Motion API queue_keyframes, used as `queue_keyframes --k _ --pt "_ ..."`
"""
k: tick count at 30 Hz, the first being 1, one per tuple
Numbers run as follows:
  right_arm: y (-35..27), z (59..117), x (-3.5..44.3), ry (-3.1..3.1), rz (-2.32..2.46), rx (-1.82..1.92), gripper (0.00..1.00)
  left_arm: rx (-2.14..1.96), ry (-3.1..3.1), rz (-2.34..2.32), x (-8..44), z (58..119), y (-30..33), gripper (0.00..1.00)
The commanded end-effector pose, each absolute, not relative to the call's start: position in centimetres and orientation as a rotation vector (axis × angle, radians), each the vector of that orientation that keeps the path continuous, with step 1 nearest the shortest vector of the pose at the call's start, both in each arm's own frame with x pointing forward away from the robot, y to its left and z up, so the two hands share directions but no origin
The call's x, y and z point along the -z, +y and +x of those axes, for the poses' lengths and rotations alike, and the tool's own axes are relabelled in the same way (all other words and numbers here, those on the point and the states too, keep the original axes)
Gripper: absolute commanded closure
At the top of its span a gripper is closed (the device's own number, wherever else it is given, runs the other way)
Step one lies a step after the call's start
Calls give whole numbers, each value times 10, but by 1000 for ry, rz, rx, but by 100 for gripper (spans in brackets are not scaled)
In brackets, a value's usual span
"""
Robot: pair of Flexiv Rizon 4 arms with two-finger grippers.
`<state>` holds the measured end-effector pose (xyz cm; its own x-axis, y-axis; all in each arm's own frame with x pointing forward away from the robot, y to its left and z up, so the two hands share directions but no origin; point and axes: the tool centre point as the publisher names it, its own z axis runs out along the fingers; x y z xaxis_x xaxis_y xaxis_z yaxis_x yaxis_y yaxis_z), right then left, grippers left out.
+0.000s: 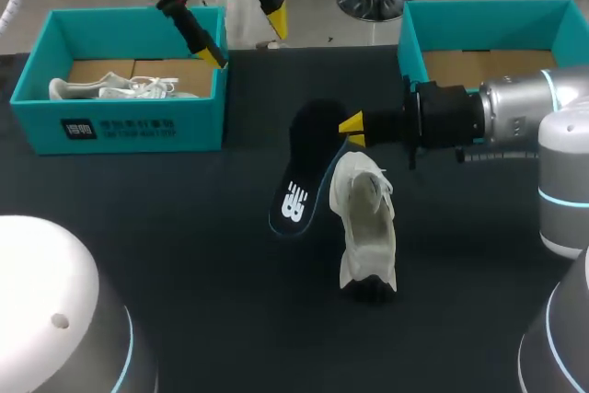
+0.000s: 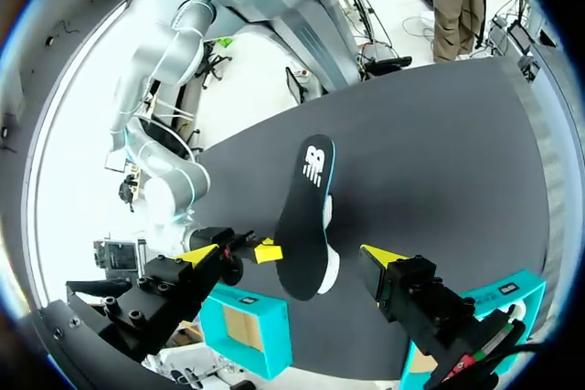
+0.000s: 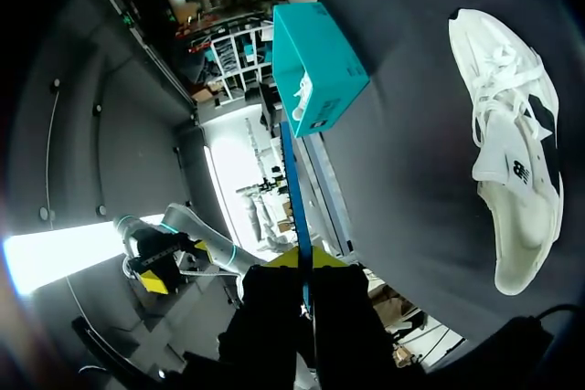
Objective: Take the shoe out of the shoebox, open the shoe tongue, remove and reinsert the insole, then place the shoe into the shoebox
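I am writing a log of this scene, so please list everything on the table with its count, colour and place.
table: 1, black, under everything.
left box: 1, teal, far left of the table.
right box: 1, teal, far right; no shoe seen inside.
boxed shoe: 1, white, in the left box.
loose shoe: 1, white, mid-table, next to the insole.
insole: 1, black with a blue rim, in the right gripper.
left gripper: 1, yellow tips, open, by the left box's right wall.
right gripper: 1, yellow tips, shut on the insole.
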<state>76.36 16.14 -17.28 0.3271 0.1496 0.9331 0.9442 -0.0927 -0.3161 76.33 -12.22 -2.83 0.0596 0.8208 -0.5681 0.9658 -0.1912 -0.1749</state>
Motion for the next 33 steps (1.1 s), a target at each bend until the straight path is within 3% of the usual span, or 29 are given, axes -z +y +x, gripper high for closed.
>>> queue_keyframes --k 1,11,33 --pt "162 764 172 -1043 -1518 922 100 1072 1553 1604 53 744 -80 0" --pt "162 764 172 -1043 -1518 922 100 1161 1515 1357 71 734 -55 0" --pt "162 764 172 -1043 -1518 922 100 1161 1484 1371 92 730 -68 0"
